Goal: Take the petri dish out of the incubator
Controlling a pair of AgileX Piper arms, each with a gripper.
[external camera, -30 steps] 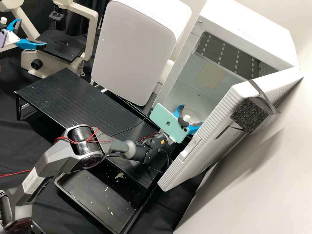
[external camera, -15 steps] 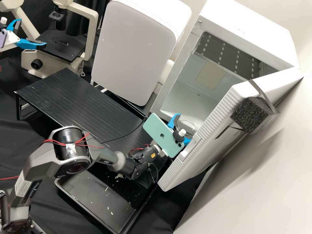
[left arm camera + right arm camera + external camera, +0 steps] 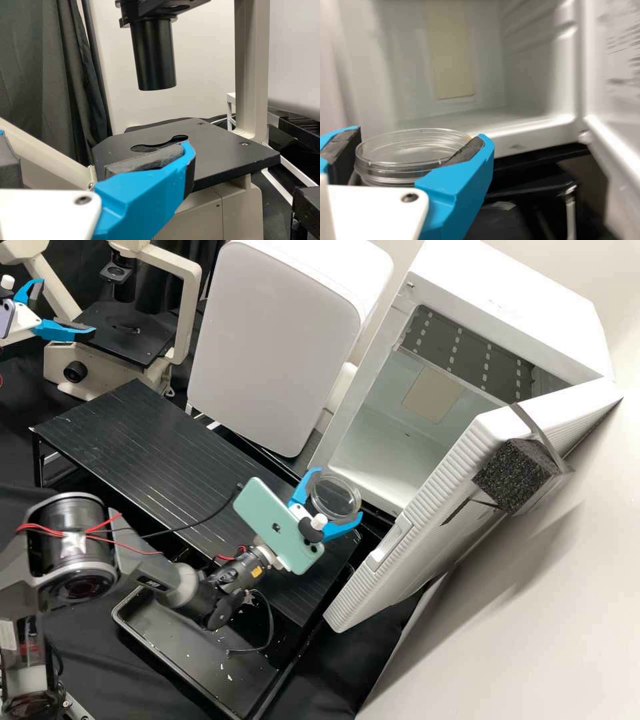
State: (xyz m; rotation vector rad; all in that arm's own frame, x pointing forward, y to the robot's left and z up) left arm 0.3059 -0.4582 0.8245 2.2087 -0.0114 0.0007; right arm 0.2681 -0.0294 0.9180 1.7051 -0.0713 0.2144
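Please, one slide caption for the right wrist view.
Clear petri dish held in the right gripper, in front of the open white incubator.

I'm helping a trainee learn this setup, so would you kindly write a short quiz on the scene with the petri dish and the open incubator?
1. Fill in the blank: The left hand, its fingers apart, is beside the ______.
2. True or false: The incubator door stands open.
3. Multiple choice: Where is the petri dish?
A) In the left hand
B) Between the fingers of the right hand
C) On the incubator floor

Key: 1. microscope; 2. true; 3. B
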